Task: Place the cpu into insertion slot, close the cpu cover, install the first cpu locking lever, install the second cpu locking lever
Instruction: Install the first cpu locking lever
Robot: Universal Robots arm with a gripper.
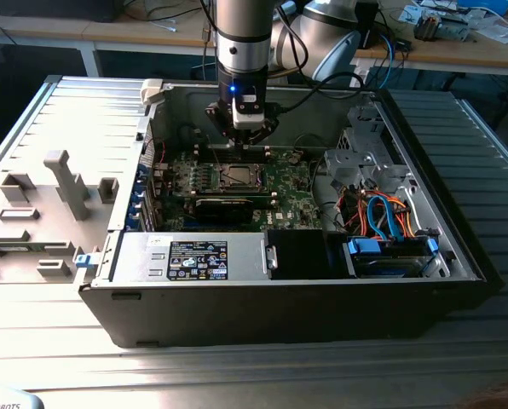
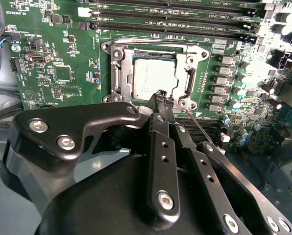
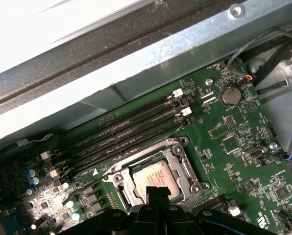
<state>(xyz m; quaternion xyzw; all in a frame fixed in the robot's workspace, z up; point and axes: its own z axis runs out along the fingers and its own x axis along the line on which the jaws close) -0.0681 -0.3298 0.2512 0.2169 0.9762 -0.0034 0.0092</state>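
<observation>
I can read nothing for certain: print on the black-and-white label [image 1: 199, 260] on the grey metal box [image 1: 139, 256] is too small for me, and white lettering on the green circuit board [image 2: 58, 73] and faint marks on the cpu [image 2: 150, 73] are illegible.

The small flat square cpu [image 2: 152, 76] with a silver-grey metal top sits level in the square metal-rimmed insertion slot [image 2: 117, 53] on the green circuit board [image 2: 62, 73], the thin grey metal cpu cover [image 2: 186, 73] lying flat over it, framing it.
</observation>
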